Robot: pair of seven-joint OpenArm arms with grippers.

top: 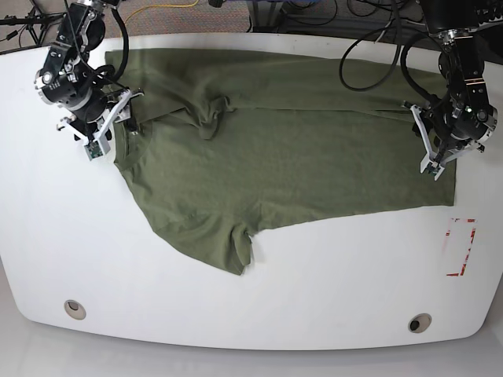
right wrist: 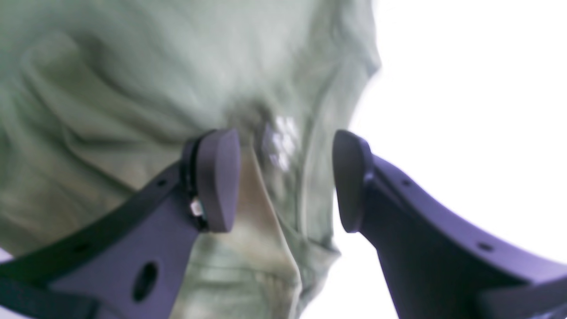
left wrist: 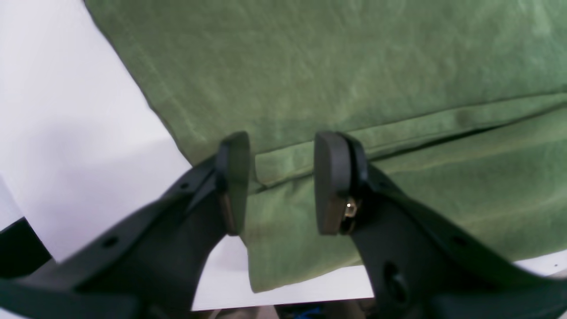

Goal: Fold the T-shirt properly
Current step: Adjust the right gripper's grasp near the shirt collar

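Olive-green cotton covers much of the white desk (top: 259, 306): the T-shirt (top: 283, 149) lies spread across the far half, its long axis running from side to side of the base view. One long edge has been folded over onto the body along the far side, so a doubled band runs across the top, with a straight hem line visible in the left wrist view where one layer sits on another (left wrist: 398, 133). Toward the base view's left end of that band the cloth is bunched into a small knot of wrinkles (top: 214, 110). A short sleeve (top: 236, 253) sticks out toward the near edge of the desk, slightly curled at its tip. The rest of the fabric lies mostly flat, with soft creases.

The left tool (left wrist: 281, 184) sits at the shirt's edge on the base view's right, jaws parted with a clear gap and nothing between them; its fingers hover over the folded hem near a corner of the cloth. The right tool (right wrist: 287, 179) is at the opposite end, by the collar, also released, its pads apart over rumpled fabric. Between its pads the blurred view shows a small pale printed label (right wrist: 280, 142) on the cloth.

A red-edged marking (top: 460, 247) lies on the desk near the right side, apart from the shirt. Two round holes (top: 75, 309) sit in the desk's near corners.
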